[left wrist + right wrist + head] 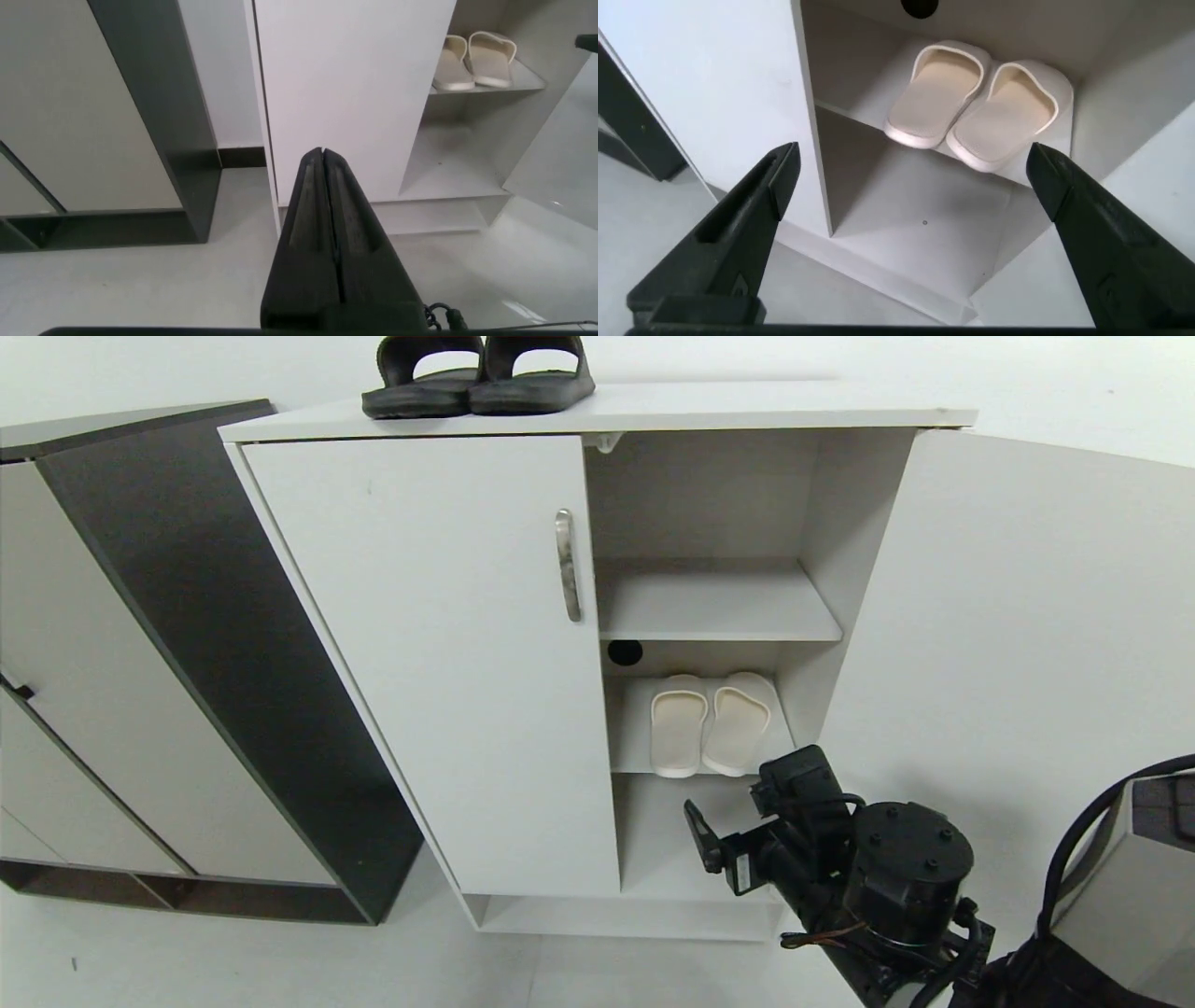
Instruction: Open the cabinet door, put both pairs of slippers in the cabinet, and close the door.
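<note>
— Black slippers [478, 378] sat where, on the head view?
— On the cabinet [794, 406] top, front left edge. Cream slippers [711, 723] lay on its middle shelf, right door [1027, 616] open.
— Left wrist view?
— Left gripper [322, 163] faced the closed door [346, 84], fingers pressed together.
— Right wrist view?
— Right gripper [913, 159] hung before the cream slippers, fingers wide apart.

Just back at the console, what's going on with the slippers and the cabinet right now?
The cabinet has its right door open and its left door shut. The white slippers lie side by side on the middle shelf. The black slippers sit on the cabinet's top, not yet put in. The right gripper is open and empty before the bottom compartment. The left gripper is shut, holding nothing, facing the left door.
</note>
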